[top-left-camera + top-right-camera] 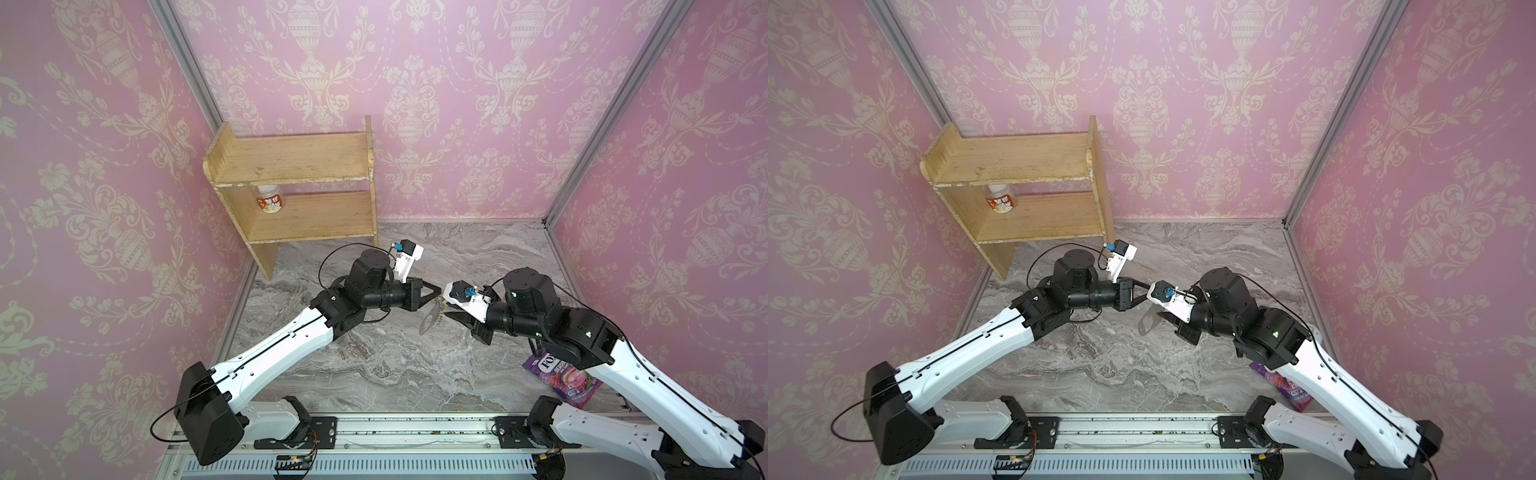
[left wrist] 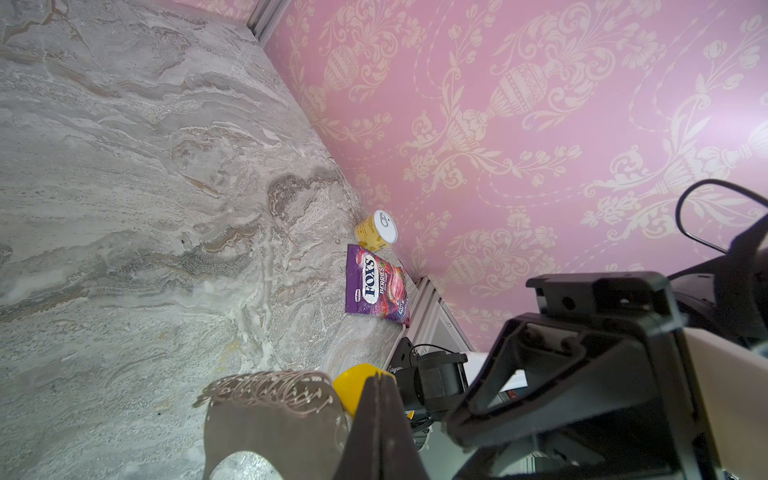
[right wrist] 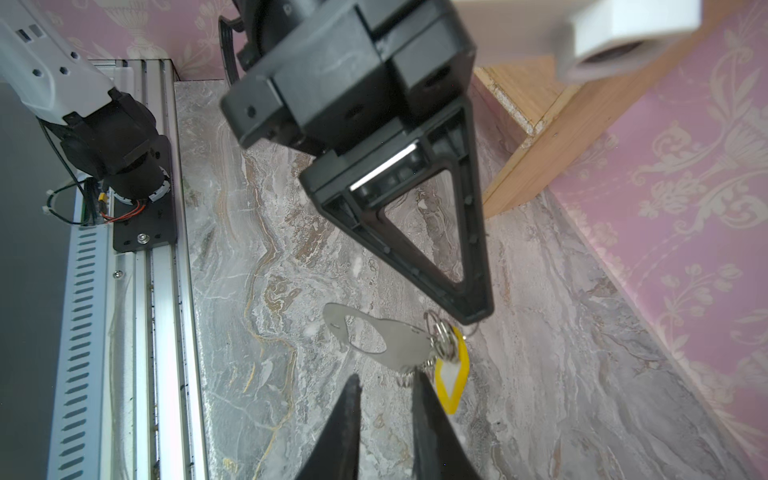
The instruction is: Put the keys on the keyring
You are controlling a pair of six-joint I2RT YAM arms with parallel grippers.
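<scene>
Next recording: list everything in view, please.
keyring: one, grey fob with silver chain, held above table
key tag: one, yellow, beside keyring
sweets packet: one, purple, table's front right
can: one, yellow, beside sweets packet
jar: one, white with red label, lower shelf board
shelf: one, wooden, back left corner
table: one, grey marble
left arm and right arm: two, white and black
left end effector: one, black, shut on keyring
right end effector: one, black, open beside keyring

The grey marbled surface (image 1: 386, 374) is carrying a wooden shelf (image 1: 291, 160), which is standing in its far left corner. A small bottle (image 1: 270, 200) is sitting on the shelf's lower board. A purple sweets packet (image 2: 376, 289) is lying flat near the right edge, and a yellow can (image 2: 376, 230) is sitting just beside it.
</scene>
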